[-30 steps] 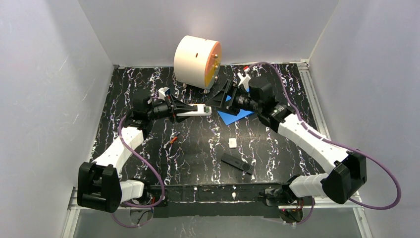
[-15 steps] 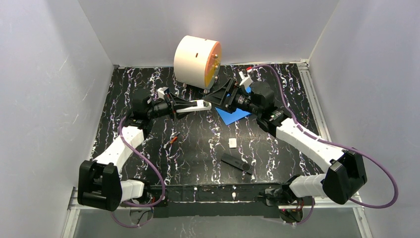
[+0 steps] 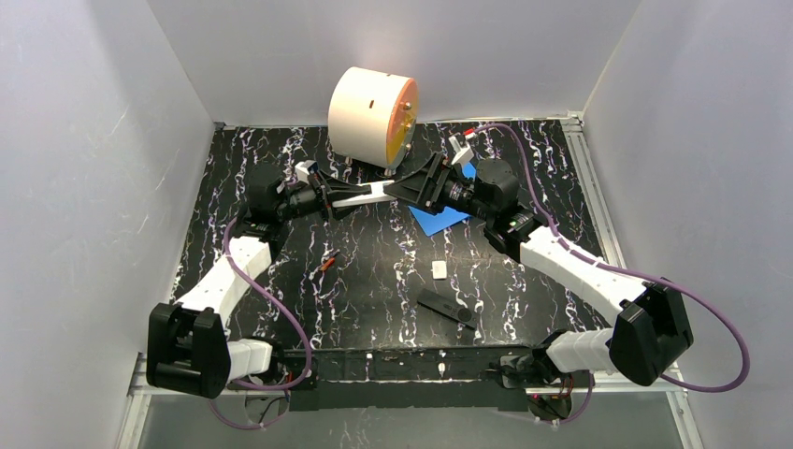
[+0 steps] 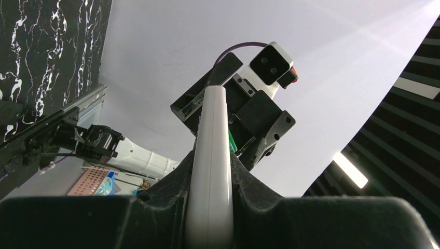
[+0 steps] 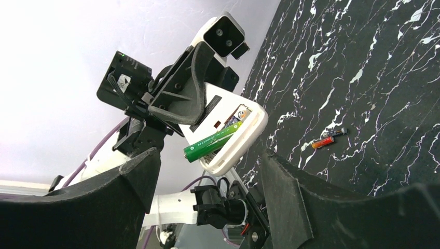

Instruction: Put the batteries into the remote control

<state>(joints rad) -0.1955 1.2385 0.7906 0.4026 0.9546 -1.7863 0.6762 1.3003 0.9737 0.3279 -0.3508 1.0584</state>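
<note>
My left gripper (image 3: 348, 197) is shut on a white remote (image 3: 370, 194) and holds it in the air, open battery bay facing my right gripper. In the left wrist view the remote (image 4: 209, 150) stands edge-on between the jaws of the left gripper (image 4: 209, 174). A green battery (image 5: 212, 141) lies slanted in the bay, one end sticking out past the remote (image 5: 239, 142). My right gripper (image 5: 210, 161) is open, its jaws wide on either side of the remote's end without touching it; it also shows in the top view (image 3: 400, 190). An orange-red battery (image 5: 322, 141) and a dark battery (image 5: 337, 133) lie together on the table (image 3: 325, 263).
A black remote (image 3: 446, 308) and a small white cover (image 3: 439, 270) lie on the marbled black table (image 3: 374, 290). A blue sheet (image 3: 439, 218) lies under the right arm. A cream and orange drum (image 3: 372, 116) stands at the back. White walls enclose the table.
My left gripper has raised the white remote and tilted it up. My right gripper is still at the remote's end.
</note>
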